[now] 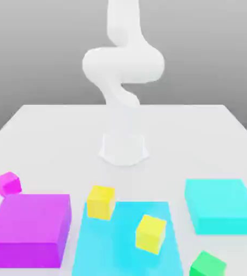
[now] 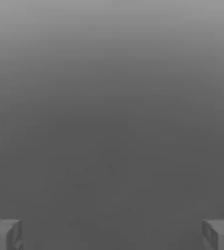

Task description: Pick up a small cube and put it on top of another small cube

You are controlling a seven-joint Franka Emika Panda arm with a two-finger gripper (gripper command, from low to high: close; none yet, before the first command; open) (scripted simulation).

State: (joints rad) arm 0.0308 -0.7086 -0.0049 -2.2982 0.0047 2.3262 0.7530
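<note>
Gripper (image 2: 112, 234) wide open, holding nothing, so step is probably still the approach: small green cube (image 1: 207, 264) sits on the table (image 1: 50, 135) well apart from it, small magenta cube (image 1: 7, 183) likewise, next move needs descent over green.
</note>
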